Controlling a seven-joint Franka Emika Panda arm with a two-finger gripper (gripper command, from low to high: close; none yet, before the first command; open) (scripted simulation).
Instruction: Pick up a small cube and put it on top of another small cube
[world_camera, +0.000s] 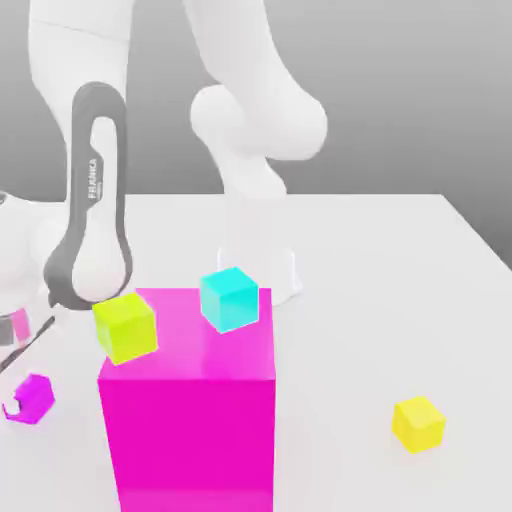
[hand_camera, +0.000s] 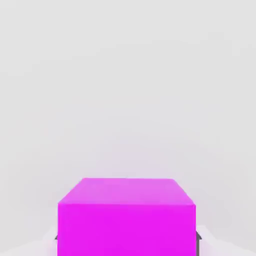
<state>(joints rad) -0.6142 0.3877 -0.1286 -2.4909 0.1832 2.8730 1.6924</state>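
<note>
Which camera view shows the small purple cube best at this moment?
The hand view shows the small purple cube best: it is near and unobstructed, with its top and one side face plainly visible. In the exterior view the same cube is small, at the exterior view's left, beside the large magenta block, and something white partly covers it.

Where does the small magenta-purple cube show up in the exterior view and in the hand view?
Exterior view: the small magenta-purple cube sits low at the exterior view's left, on the white table, apart from the large magenta block.
Hand view: the same cube looms close to the camera, with pale table beyond it.
Shared landmark: the white table surface under the cube.
</note>
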